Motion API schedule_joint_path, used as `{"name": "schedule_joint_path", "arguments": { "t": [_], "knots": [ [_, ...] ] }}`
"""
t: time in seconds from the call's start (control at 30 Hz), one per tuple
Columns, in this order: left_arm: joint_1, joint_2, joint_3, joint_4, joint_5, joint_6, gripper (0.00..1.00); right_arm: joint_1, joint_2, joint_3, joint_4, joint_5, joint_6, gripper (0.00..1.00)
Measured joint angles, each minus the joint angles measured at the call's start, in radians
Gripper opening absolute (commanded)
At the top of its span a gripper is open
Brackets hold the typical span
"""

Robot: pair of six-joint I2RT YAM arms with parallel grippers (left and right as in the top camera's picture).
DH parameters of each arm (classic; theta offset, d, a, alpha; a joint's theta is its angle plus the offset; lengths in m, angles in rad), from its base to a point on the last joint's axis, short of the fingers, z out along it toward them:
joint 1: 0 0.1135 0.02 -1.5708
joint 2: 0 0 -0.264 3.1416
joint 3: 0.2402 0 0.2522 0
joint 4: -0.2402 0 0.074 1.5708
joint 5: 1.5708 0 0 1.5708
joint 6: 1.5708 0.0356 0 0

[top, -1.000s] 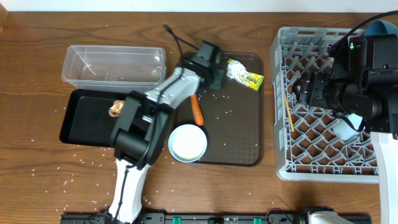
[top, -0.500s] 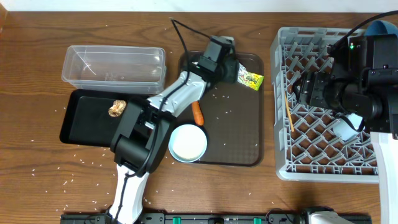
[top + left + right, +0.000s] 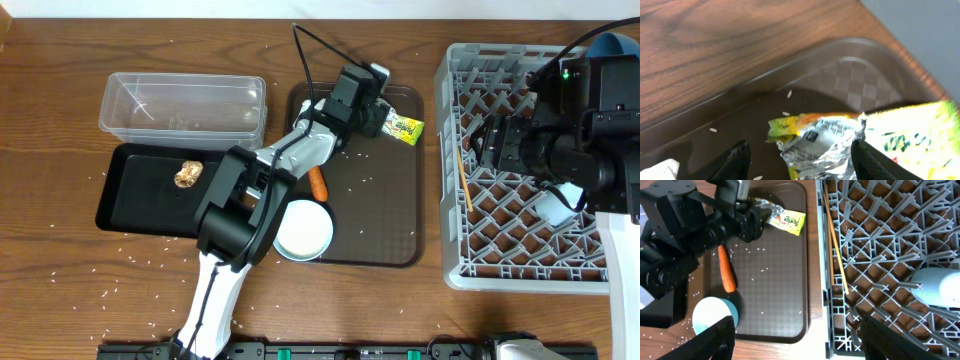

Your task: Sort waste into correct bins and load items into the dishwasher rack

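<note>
The job looked partly done. The brown food lump [image 3: 187, 174] lay in the black tray [image 3: 135, 195], well to the left of the left gripper [image 3: 375, 112]. The carrot [image 3: 319, 183], blue-lined cup [image 3: 302, 228] and loose rice grains [image 3: 756, 250] sat unsorted on the brown serving tray [image 3: 385, 220], while the dishwasher rack [image 3: 520, 240] held chopsticks [image 3: 465, 180] and a pale cup-like piece [image 3: 553, 205]. The left gripper's jaws stood wide apart around the crumpled end of the yellow-green snack wrapper [image 3: 835, 142], with no visible clamp on it. The right gripper [image 3: 797, 332], also spread wide and empty, hung over the rack's edge.
</note>
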Motion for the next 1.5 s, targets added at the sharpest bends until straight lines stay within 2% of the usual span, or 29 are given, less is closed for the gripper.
{"name": "schedule_joint_path", "arguments": {
  "t": [0.1,0.33,0.8,1.23,1.4,1.5],
  "knots": [
    [0.0,0.003,0.0,-0.01,0.032,0.072,0.59,0.0,0.0,0.0,0.001,0.0,0.0,0.74],
    [0.0,0.003,0.0,-0.028,0.134,0.187,0.57,0.0,0.0,0.0,0.002,0.0,0.0,0.74],
    [0.0,0.003,0.0,-0.021,0.158,0.47,0.51,0.0,0.003,0.0,0.002,0.0,0.0,0.74],
    [0.018,0.003,0.0,0.046,0.158,0.58,0.51,0.0,0.003,0.0,0.003,0.0,0.0,0.74],
    [0.02,0.003,0.0,0.092,0.177,0.581,0.48,0.0,0.003,0.0,0.016,0.0,0.0,0.74],
    [0.02,0.003,0.0,0.057,0.193,0.537,0.48,0.0,0.007,0.0,0.016,0.0,0.0,0.74]
  ]
}}
